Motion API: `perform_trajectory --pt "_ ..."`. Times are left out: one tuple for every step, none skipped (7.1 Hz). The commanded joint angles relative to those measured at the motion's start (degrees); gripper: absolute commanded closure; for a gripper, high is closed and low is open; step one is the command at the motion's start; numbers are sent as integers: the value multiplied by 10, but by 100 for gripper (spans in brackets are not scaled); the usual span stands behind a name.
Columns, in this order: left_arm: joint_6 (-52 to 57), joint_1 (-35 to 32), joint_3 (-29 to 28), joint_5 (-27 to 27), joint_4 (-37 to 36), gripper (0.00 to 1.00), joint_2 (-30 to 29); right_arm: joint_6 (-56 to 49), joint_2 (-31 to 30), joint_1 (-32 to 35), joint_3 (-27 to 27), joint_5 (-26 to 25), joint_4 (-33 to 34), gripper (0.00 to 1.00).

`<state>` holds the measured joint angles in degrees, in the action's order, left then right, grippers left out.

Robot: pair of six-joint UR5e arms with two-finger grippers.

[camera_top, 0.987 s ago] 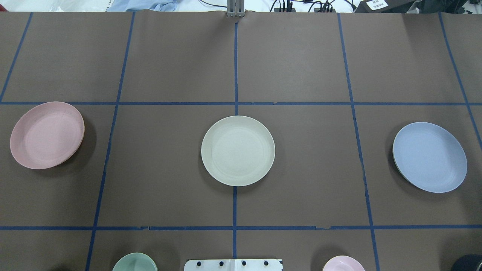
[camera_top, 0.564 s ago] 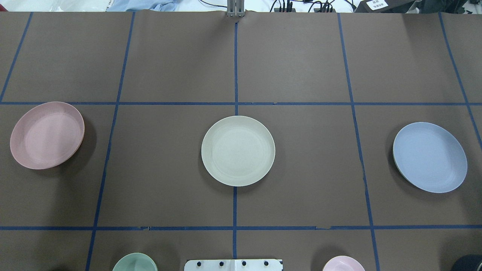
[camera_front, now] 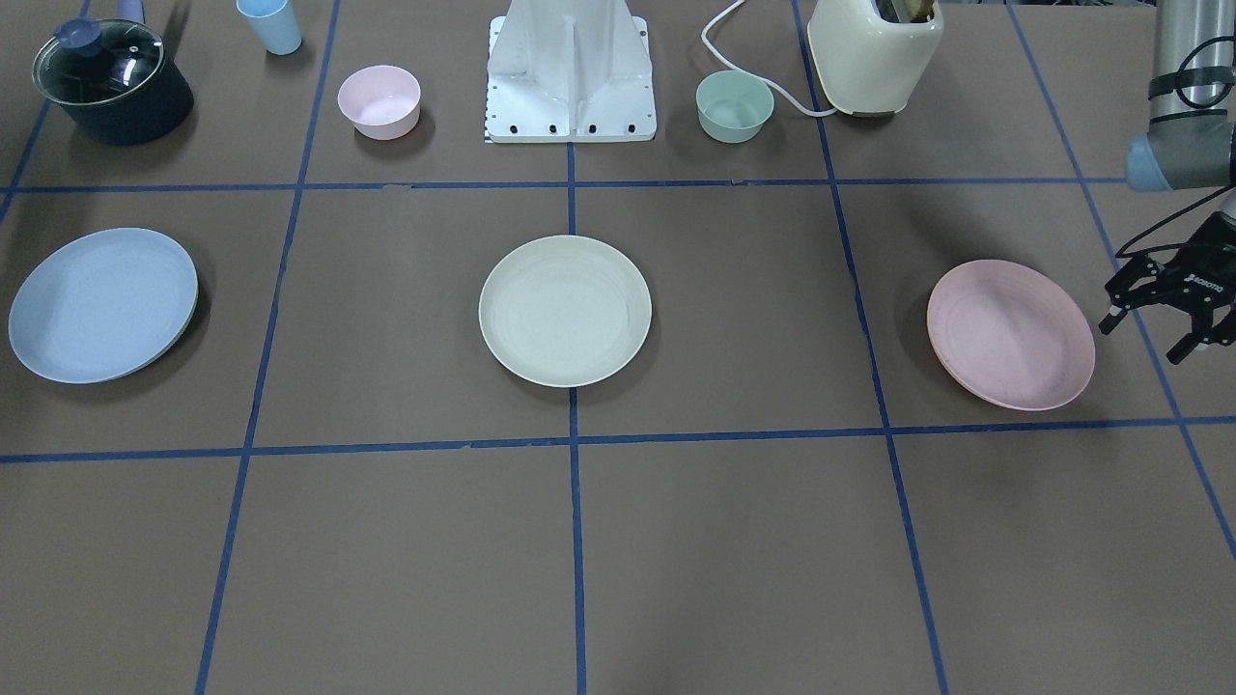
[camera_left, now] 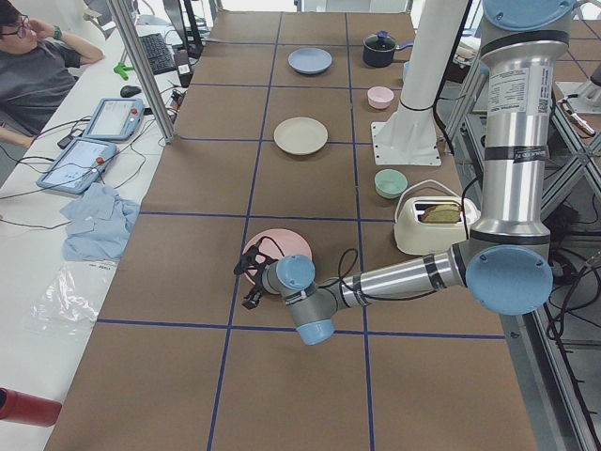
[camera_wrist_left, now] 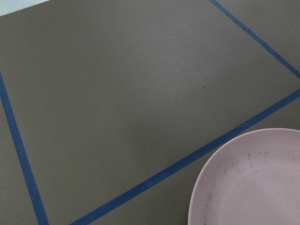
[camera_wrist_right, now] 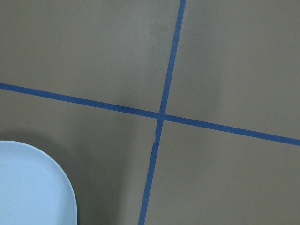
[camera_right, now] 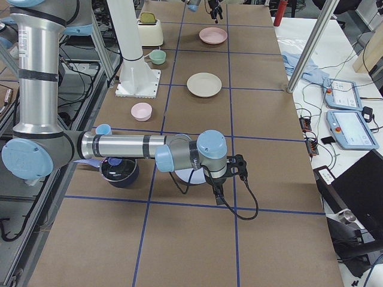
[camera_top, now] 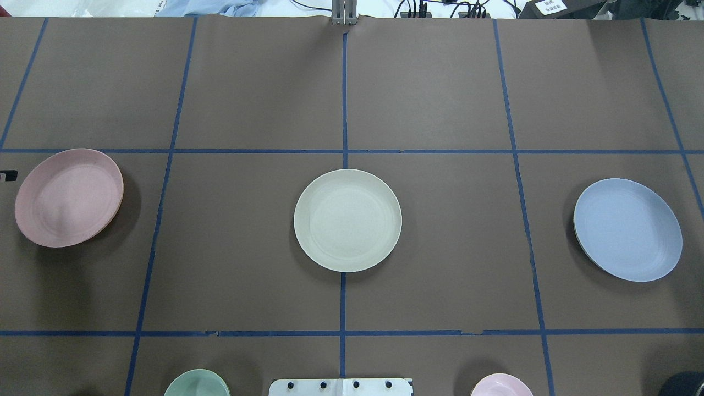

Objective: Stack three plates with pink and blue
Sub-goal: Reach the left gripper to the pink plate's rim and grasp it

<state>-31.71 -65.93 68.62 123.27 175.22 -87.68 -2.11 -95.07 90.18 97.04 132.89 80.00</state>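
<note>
While the left end effector (camera_front: 1149,336) hangs spread at the right frame edge, the pink plate (camera_front: 1011,334) lies just beside it, toward frame centre.

Brown table (camera_top: 440,82) under a blue tape grid (camera_top: 344,99), white bench (camera_left: 19,254) alongside.

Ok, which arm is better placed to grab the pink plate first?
Left. The left gripper hangs open right beside the pink plate, at its outer rim, while the right arm is far off by the blue plate.

Pink plate (camera_top: 69,197), cream plate (camera_top: 347,220), blue plate (camera_top: 627,229) — face-up, unstacked, well apart.
</note>
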Motion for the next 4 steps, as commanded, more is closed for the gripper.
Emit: perform_trajectory --pt "-82 58 -2 -49 28 14 9 0 -1 0 -1 0 0 0" --pt "-91 83 -2 -78 37 18 9 0 -2 0 0 0 0 0" --pt "-92 84 -2 -80 36 35 9 0 -2 0 0 0 0 0" --pt "-103 85 -4 -79 38 59 9 0 -3 0 0 0 0 0"
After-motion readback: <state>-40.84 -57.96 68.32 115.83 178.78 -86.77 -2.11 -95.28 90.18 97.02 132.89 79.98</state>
